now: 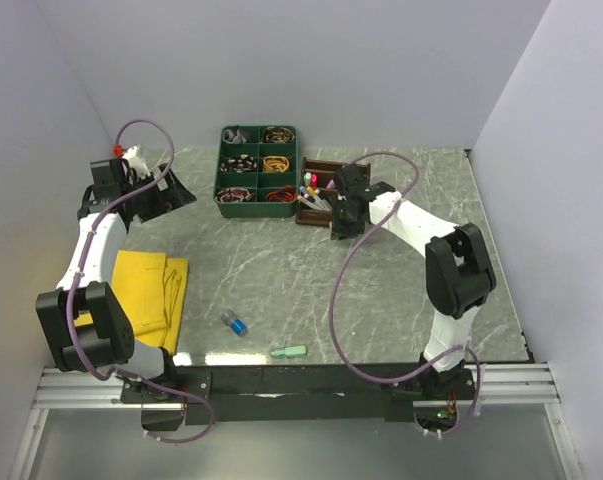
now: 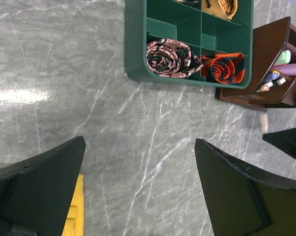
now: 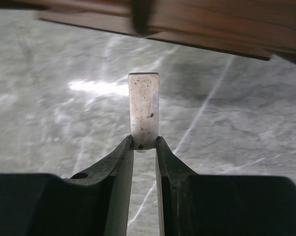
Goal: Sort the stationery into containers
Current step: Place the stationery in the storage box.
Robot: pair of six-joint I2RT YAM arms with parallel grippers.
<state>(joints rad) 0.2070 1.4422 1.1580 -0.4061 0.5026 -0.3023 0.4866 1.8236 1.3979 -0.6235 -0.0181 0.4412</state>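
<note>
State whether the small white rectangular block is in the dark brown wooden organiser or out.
Out: the small white rectangular block is pinched in the right gripper, outside the dark brown wooden organiser.

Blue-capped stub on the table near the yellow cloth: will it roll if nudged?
Probably. The blue-capped stub looks short and round, lying flat on the smooth marble table, so a sideways nudge likely rolls it. It looks small and probably light, so an off-centre pinch might flick it away. Likely rigid.
</note>
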